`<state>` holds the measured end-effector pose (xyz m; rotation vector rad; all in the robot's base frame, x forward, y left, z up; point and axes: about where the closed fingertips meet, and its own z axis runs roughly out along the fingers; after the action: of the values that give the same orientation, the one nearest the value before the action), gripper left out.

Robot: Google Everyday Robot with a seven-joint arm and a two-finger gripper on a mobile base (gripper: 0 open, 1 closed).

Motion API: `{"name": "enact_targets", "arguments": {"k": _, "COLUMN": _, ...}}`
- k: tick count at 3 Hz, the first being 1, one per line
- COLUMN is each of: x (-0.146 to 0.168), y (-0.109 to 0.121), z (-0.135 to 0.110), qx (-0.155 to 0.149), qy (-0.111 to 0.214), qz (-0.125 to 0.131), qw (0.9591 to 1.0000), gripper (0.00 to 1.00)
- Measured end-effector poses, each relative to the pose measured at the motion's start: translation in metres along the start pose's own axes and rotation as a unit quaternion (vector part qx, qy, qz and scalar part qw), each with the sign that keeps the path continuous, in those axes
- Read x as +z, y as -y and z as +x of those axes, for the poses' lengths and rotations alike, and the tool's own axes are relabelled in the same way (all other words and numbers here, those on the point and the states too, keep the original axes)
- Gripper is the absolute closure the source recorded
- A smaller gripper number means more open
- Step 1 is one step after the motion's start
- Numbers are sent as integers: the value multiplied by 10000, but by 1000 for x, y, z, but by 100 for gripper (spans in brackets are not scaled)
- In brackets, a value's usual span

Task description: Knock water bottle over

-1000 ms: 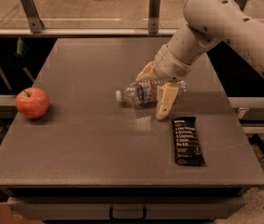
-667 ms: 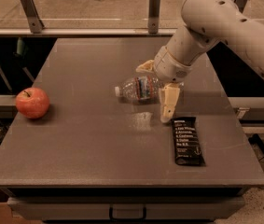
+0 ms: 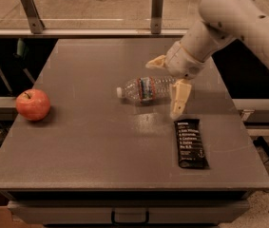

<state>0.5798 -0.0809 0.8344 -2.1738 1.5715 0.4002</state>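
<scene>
Near the middle of the worktop, slightly right of centre, the water bottle lies on its side. Its white cap points left and its base end points right, toward the arm. The red-and-blue label band faces up. On that evidence the bottle is judged to be down already, and the knock itself appears complete.

The pincer is at the bottle's base end with its two fingers spread well apart and clamped on nothing. One finger sits on the far side of the bottle and the other hangs on the near side, its tip pointing down at the worktop. Whether either finger touches the plastic cannot be told from this view.

A black snack bar lies just near of the lower finger, apart from the bottle. A red apple sits well apart at the left edge.

Assessment of the step in hand: what remains is to clear the pincer without disturbing the result.
- Keep the fingers spread, as closing them would catch the base end.
- Withdraw upward and to the right, along the bottle's long axis. A sideways sweep is not advised, because a ribbed round bottle is likely to roll on a flat top.
- Raise the near finger before any travel, so it does not clip the snack bar.
</scene>
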Motion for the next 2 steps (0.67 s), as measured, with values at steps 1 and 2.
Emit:
{"name": "enact_targets", "arguments": {"k": 1, "x": -37, "y": -8, "z": 57, "qx": 699, "qy": 671, "qz": 94, "qw": 9953, "gripper": 0}}
{"name": "enact_targets", "arguments": {"k": 2, "x": -93, "y": -13, "z": 104, "qx": 1479, "qy": 1306, "qz": 640, "qw": 9782, "gripper": 0}}
